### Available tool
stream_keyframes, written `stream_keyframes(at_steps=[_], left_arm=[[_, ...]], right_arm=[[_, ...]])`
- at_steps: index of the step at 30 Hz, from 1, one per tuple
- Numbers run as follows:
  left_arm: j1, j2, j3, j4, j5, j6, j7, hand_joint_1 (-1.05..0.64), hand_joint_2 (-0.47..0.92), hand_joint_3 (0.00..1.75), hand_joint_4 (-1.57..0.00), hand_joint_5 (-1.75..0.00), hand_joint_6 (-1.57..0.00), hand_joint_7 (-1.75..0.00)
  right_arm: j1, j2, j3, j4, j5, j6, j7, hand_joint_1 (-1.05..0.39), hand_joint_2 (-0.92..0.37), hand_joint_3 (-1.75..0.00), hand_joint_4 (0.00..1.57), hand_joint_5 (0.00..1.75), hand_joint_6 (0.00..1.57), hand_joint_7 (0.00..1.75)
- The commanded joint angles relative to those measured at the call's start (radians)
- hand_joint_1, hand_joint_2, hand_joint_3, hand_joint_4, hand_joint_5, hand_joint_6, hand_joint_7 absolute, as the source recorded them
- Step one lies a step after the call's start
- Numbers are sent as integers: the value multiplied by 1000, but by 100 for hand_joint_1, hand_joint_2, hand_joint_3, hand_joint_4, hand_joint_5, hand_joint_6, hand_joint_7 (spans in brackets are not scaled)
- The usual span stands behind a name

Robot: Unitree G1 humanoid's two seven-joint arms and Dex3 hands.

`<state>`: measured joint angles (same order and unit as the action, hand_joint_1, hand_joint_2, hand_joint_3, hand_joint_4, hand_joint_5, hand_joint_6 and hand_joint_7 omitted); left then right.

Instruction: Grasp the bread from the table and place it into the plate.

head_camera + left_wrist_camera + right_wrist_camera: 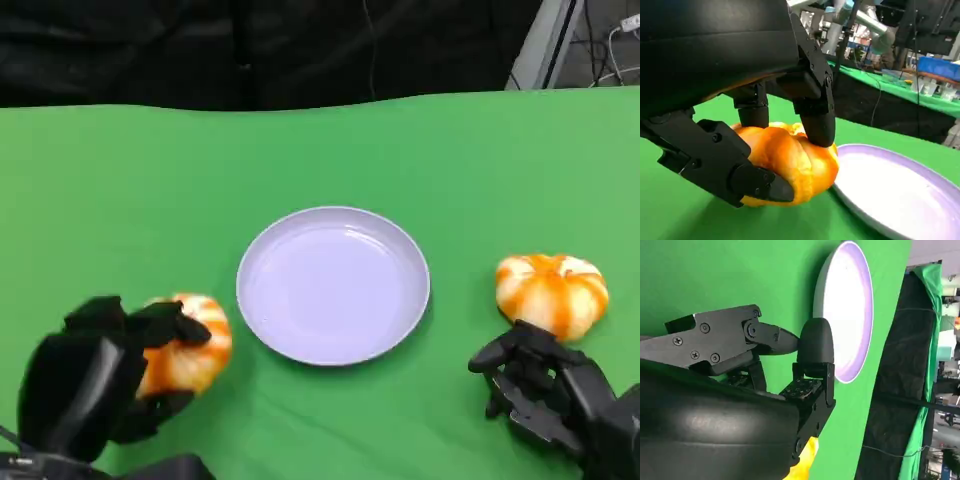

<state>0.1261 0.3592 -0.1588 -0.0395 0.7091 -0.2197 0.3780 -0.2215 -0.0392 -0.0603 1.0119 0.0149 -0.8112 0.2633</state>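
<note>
Left hand [100,375], at the head view's lower left, grips an orange bread [190,345] above the green table [120,190] just left of the central plate [333,285], while the right hand [545,390] at lower right holds nothing, fingers closed, just below a second bread [552,292]. Left wrist view: fingers [815,112] clamp the bread [790,160] beside the plate [900,195]. Right wrist view: the right hand [785,370] hangs empty near the plate [847,310].

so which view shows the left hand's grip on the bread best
The left wrist view: the left hand's fingers wrap the bread up close. The head view shows the grip smaller, partly hidden. The right wrist view shows none of it.
</note>
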Motion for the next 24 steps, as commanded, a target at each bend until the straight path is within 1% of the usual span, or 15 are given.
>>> stream_keyframes(at_steps=[1,6,11,15,16,18,21,24], left_arm=[[-9,5,40,-110,5,22,-31,-14,47,96,-89,-164,-111,-78],[-32,-7,34,-121,8,8,-39,-13,47,98,-89,-163,-111,-78],[-47,-18,28,-117,11,-10,-33,-13,49,95,-90,-160,-109,-83],[-70,-23,16,-103,15,-30,-37,-14,46,94,-91,-160,-108,-84],[-74,-23,13,-99,17,-33,-37,-14,45,95,-92,-156,-108,-82],[-86,-28,5,-81,20,-39,-33,-14,45,96,-93,-154,-108,-81],[-120,-42,-18,-25,28,-60,-14,-18,47,95,-87,-162,-108,-81],[-165,-58,-40,43,31,-89,2,-19,51,88,-83,-166,-102,-90]], right_arm=[[-4,-7,0,13,-2,-3,-6,-24,-92,-50,60,175,67,125],[-1,-8,3,9,-5,3,-10,-25,-92,-49,59,175,66,124],[-3,-5,2,11,0,-1,-4,-24,-92,-49,60,175,67,123],[-5,-4,1,15,2,-7,-2,-24,-92,-50,60,175,67,124],[-5,-4,1,15,2,-7,0,-24,-92,-50,60,175,67,124],[-4,-4,1,14,2,-5,-1,-24,-92,-50,60,175,67,124],[-1,-1,2,8,-1,-2,-6,-24,-92,-51,61,175,67,124],[1,-2,8,7,-12,-4,-19,-25,-92,-50,61,175,67,124]])
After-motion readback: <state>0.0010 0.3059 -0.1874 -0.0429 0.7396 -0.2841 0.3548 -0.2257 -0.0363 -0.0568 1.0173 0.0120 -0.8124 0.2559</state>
